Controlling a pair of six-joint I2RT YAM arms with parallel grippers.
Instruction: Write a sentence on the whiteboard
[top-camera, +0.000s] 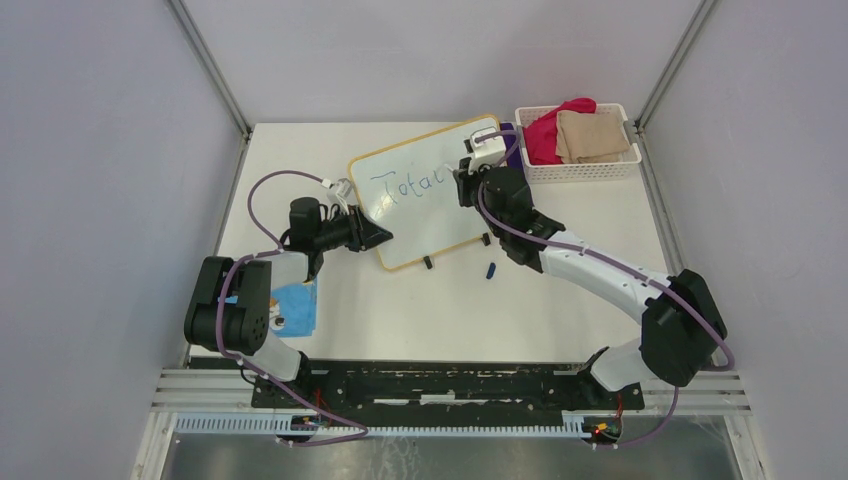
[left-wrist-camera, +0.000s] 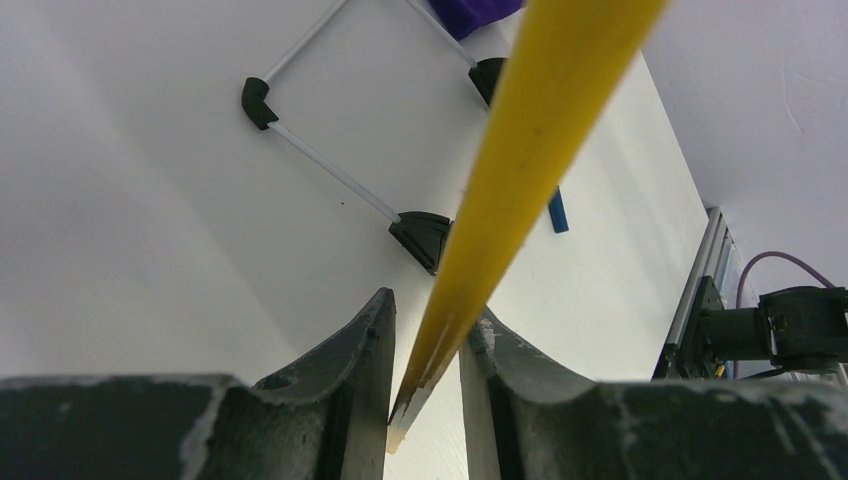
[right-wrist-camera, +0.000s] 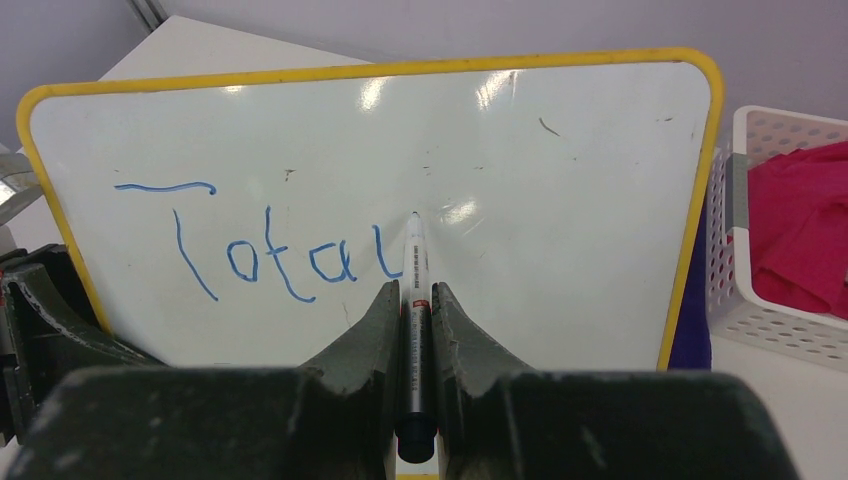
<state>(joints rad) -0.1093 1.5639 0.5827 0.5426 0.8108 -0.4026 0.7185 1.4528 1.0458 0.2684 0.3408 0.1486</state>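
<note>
The whiteboard (top-camera: 430, 200), yellow-framed, stands tilted up on the table. My left gripper (top-camera: 385, 238) is shut on its lower left edge; in the left wrist view the yellow frame (left-wrist-camera: 530, 150) runs between the fingers (left-wrist-camera: 425, 340). My right gripper (right-wrist-camera: 415, 295) is shut on a marker (right-wrist-camera: 415, 270) whose tip touches the board face (right-wrist-camera: 560, 200). The sentence (right-wrist-camera: 260, 255) reads in blue "Tota" plus one more curved stroke beside the tip. In the top view the right gripper (top-camera: 463, 178) sits at the board's upper right.
A blue marker cap (top-camera: 491, 269) lies in front of the board. A white basket (top-camera: 580, 170) with pink (top-camera: 545, 135) and tan (top-camera: 592, 135) cloths stands at the back right. Something purple (top-camera: 512, 140) lies behind the board. A blue booklet (top-camera: 295, 305) lies by the left arm's base.
</note>
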